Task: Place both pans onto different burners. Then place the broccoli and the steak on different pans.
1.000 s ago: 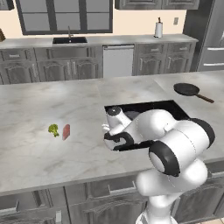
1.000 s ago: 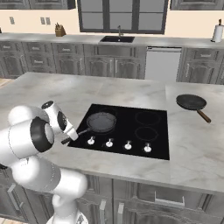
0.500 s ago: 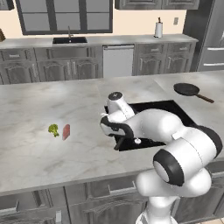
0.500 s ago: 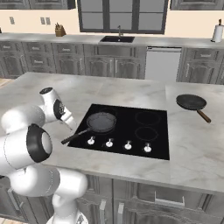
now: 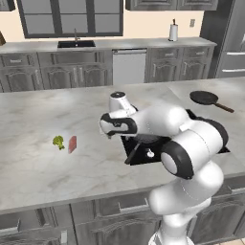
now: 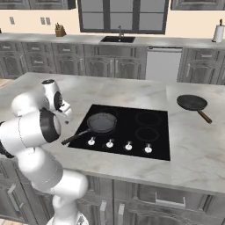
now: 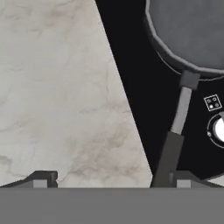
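Lifting clear with jaws spread wide and empty, the gripper [image 7: 109,179] has let go of the first pan [image 6: 102,122], now seated near the cooktop's [image 6: 154,149] front-left corner, while the second pan [image 6: 192,103] waits on the counter's [image 6: 193,145] right side.

One pan [image 6: 102,122] sits on the cooktop's [image 6: 145,145] near-left burner; the other [image 6: 192,103] lies on the counter [image 6: 197,149] right. Broccoli [image 5: 58,141] lies just left of steak [image 5: 72,144].
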Controlling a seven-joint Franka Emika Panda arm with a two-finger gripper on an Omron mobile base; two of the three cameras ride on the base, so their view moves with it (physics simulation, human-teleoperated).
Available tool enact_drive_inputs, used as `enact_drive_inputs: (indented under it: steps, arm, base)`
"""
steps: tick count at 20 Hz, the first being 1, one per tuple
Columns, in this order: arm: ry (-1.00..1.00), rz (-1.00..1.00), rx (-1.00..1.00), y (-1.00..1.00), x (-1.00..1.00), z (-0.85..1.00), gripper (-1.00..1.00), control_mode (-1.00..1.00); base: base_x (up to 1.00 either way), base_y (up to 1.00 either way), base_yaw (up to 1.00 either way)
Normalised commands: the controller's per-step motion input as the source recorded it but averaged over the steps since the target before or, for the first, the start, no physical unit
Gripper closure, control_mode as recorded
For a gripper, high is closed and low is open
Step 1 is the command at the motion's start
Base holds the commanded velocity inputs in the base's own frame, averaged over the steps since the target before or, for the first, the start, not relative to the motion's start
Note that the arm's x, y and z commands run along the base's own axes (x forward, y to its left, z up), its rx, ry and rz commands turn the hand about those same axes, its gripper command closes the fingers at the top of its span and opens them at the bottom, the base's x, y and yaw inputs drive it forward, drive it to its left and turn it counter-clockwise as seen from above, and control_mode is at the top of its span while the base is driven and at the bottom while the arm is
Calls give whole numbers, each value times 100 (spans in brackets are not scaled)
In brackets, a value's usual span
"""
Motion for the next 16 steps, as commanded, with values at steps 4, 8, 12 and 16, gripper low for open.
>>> enact_drive_inputs:
  steps: [4,8,12,16]
  arm:
    - [13,19,0,80,6,0,-100,-100]
    - [8,16,0,74,13,0,-100,-100]
    - [11,15,1,68,11,-12,-100,-100]
    - [9,15,0,56,4,-33,-100,-100]
  base:
    - [0,0,0]
    - [0,0,0]
    - [0,0,0]
    - [0,0,0]
